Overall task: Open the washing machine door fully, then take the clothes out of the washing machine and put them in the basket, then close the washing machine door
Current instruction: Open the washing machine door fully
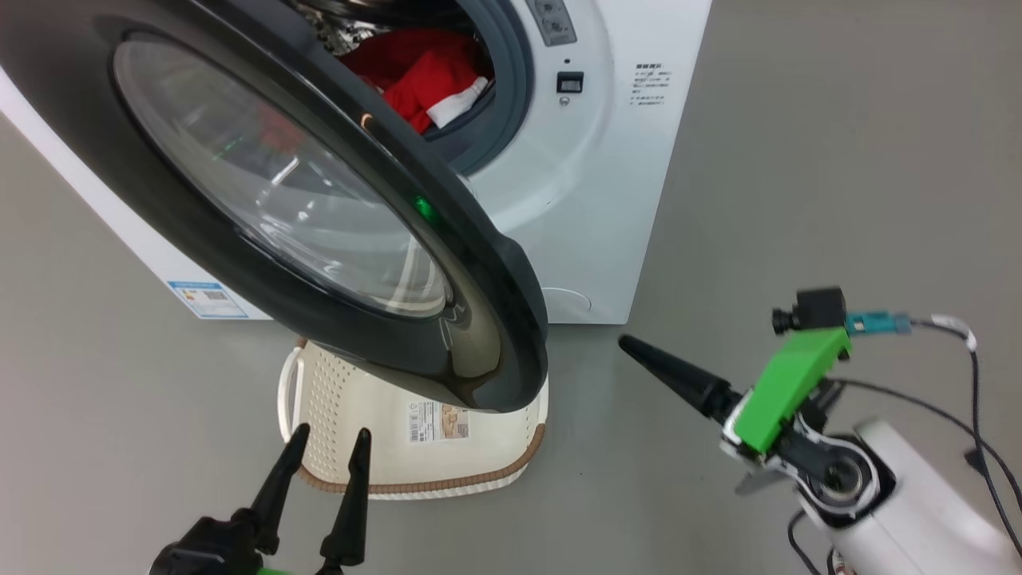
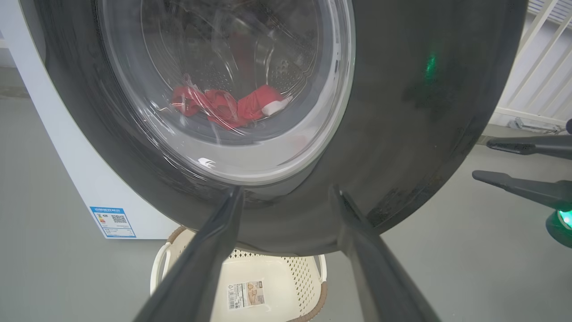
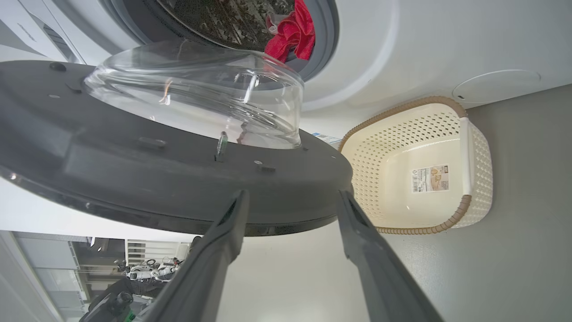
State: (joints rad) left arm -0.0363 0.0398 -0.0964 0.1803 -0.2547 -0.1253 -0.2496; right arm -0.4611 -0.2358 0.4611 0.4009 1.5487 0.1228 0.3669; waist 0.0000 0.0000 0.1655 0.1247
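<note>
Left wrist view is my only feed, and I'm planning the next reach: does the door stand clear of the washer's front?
Observer: Yes. In the head view the washing machine door stands angled away from the washing machine, opening uncovered.
Operator: Is the basket empty?
Observer: The right wrist view looks into the basket: just a paper label inside.
Operator: Where are the clothes?
Observer: Head view: the clothes lie at the opening's front, a white cuff against the grey gasket.
</note>
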